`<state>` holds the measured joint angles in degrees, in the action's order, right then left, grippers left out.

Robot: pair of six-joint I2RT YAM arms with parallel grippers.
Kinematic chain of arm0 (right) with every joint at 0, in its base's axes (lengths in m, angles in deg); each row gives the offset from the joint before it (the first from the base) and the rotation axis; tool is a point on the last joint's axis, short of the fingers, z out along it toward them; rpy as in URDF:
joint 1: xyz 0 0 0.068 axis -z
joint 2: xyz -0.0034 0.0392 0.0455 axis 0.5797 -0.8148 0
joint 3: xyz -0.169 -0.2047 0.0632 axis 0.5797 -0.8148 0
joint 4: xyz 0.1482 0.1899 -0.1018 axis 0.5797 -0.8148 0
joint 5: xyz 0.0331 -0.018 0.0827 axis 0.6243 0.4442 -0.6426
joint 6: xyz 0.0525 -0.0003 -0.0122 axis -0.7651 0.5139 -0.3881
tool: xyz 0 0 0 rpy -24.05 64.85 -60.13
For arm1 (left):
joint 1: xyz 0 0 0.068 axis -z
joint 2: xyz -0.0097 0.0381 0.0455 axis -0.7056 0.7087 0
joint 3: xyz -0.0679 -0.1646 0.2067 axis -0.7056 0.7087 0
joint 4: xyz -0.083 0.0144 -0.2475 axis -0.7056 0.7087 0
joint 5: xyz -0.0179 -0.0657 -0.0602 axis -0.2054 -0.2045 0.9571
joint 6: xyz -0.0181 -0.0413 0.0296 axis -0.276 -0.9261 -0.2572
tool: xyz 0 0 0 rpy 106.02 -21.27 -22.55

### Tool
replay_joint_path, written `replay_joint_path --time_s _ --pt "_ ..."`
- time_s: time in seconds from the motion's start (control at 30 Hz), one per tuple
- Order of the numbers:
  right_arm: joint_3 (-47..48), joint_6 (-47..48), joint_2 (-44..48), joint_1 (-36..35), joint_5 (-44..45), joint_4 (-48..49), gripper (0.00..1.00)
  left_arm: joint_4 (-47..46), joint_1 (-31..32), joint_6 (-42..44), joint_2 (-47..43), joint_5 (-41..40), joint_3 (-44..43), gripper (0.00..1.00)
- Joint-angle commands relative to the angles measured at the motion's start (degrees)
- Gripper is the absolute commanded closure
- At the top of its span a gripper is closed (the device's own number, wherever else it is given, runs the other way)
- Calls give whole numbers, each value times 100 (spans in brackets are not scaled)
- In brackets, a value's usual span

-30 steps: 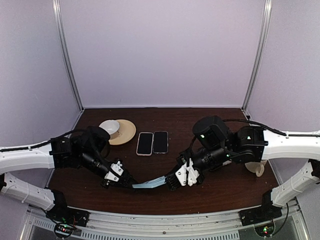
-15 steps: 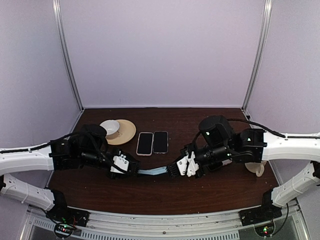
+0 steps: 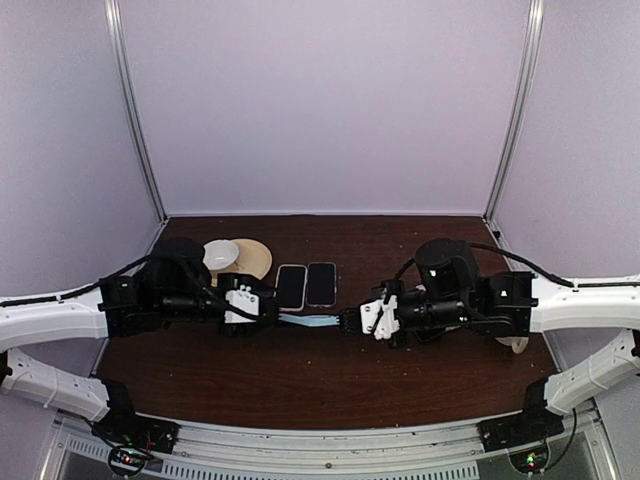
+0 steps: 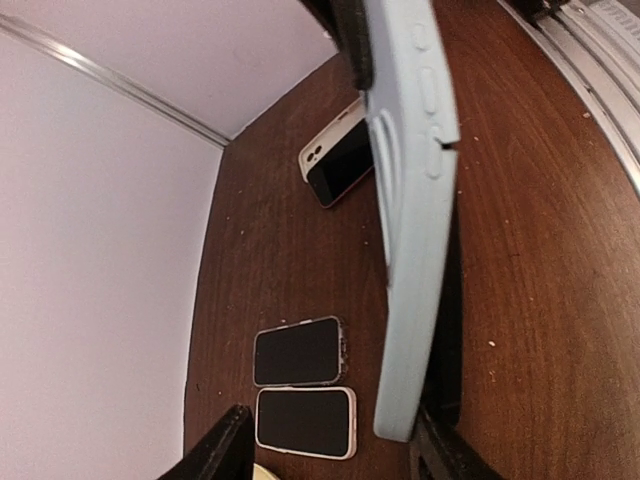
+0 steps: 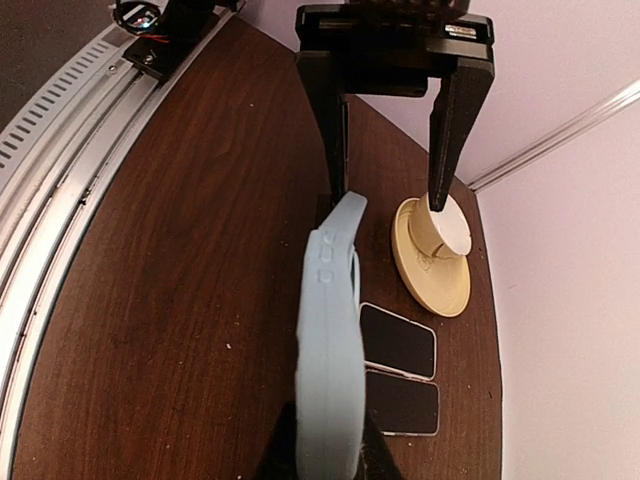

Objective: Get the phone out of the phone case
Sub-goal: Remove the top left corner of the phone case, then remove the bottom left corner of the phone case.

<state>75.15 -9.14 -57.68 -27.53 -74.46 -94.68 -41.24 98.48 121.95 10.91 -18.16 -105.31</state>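
Above the brown table (image 3: 330, 385), between lilac walls (image 3: 330, 110), hangs the phone case (image 3: 310, 322).

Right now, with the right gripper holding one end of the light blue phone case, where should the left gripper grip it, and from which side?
Probably the free end of the phone case, approached from the side of the left gripper, along its length. It hangs on edge above the table, other end in the right gripper, so the open jaws can close across its thin width.
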Motion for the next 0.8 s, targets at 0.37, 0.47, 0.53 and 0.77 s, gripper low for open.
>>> replay_joint_path --time_s 0.37,0.47,0.53,0.77 --pt "-529 -1330 549 185 2002 1376 100 -1509 -1054 -1022 -400 -175 193 23" --pt "-493 -1709 507 217 2293 1579 100 -1722 -1100 -1207 -433 -350 245 19" --pt "-398 -2040 439 259 2565 1660 100 -1867 -1149 -1356 -455 -476 287 16" --pt "-327 -2386 505 275 2342 1939 100 -1706 -1537 -1856 -513 600 210 14"
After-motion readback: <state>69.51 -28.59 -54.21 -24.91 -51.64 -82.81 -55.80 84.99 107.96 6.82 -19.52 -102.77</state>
